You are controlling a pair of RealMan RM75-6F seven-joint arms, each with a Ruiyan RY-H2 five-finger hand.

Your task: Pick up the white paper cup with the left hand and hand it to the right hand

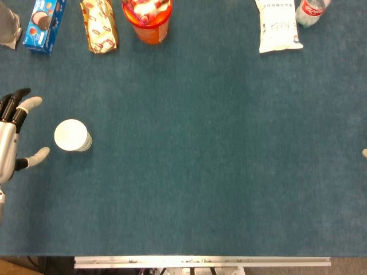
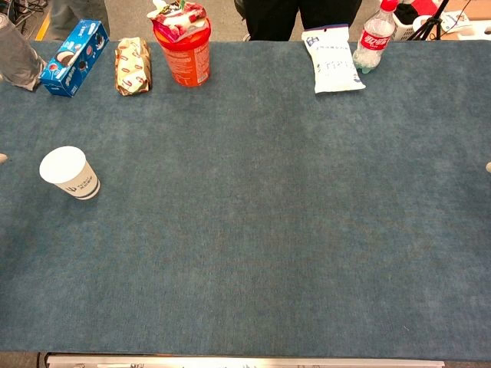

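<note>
The white paper cup [image 1: 71,135] [image 2: 69,172] stands upright on the blue table [image 1: 206,149] near its left side. My left hand [image 1: 14,134] is at the left edge of the head view, just left of the cup and apart from it. Its fingers are spread and it holds nothing; the chest view shows only a fingertip [image 2: 2,158] of it. Of my right hand only a pale fingertip [image 1: 364,153] [image 2: 488,165] pokes in at the right edge, far from the cup, and its pose is hidden.
Along the far edge lie a blue cookie box [image 1: 45,23], a wrapped snack [image 1: 99,26], an orange tub [image 1: 148,20], a white pouch [image 1: 278,26] and a plastic bottle [image 1: 312,11]. A clear container [image 2: 17,57] stands at the far left corner. A metal rail [image 1: 200,262] marks the near edge.
</note>
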